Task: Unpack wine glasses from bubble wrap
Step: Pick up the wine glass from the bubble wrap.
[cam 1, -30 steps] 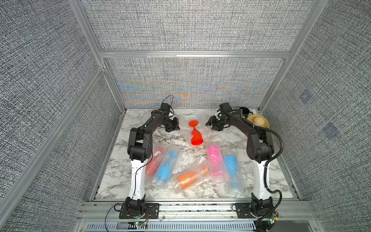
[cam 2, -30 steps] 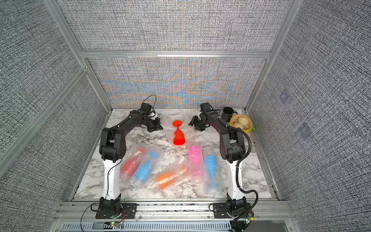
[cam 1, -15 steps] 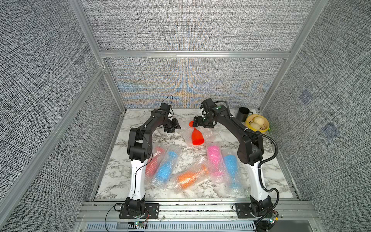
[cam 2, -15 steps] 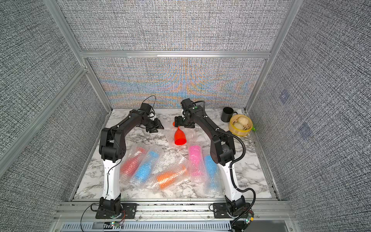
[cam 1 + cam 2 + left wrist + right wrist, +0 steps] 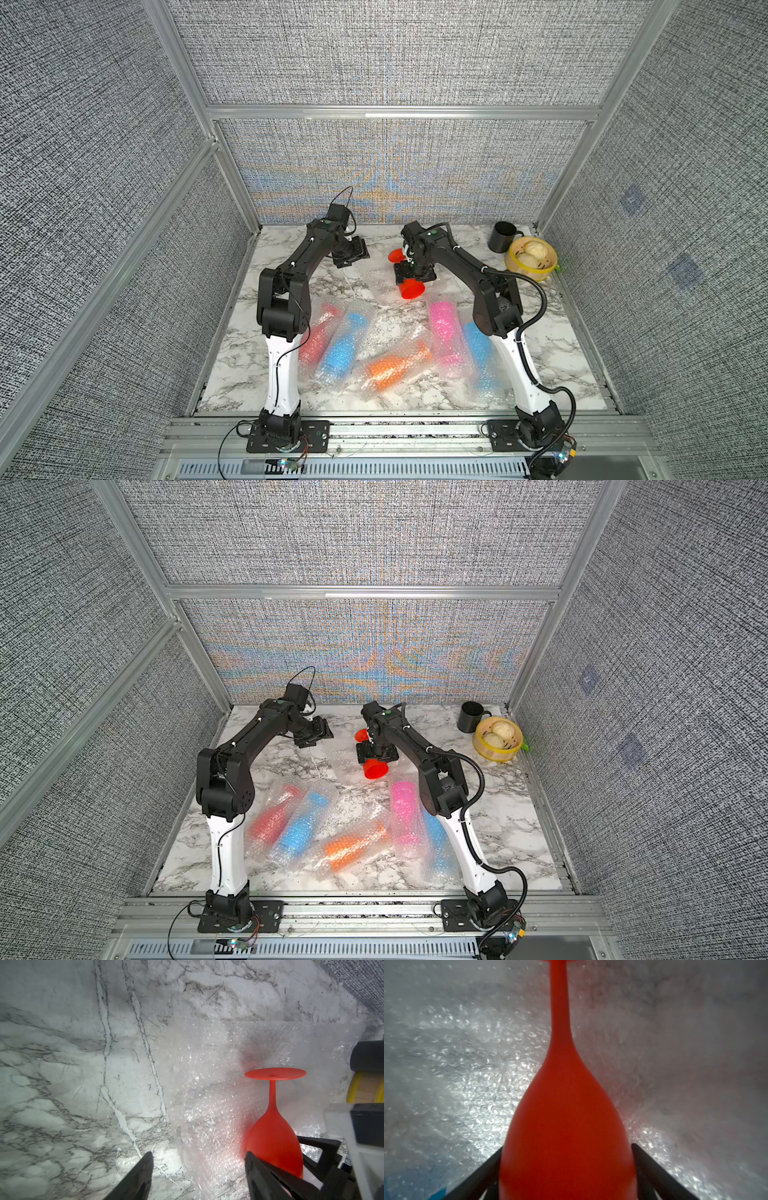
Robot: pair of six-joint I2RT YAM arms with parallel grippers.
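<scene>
Right tool (image 5: 414,277), arm bent down, straddles red goblet (image 5: 411,289), grip unclear; left tool (image 5: 198,1155) gapes empty, arm outstretched.

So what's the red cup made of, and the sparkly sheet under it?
The red wine glass looks like plastic, not real glass: solid colour, not see-through, with a dull, smooth sheen. The bubble wrap under it looks like thin clear plastic film: shiny, crinkled, dotted with small air bubbles, with the marbled table showing through.
</scene>
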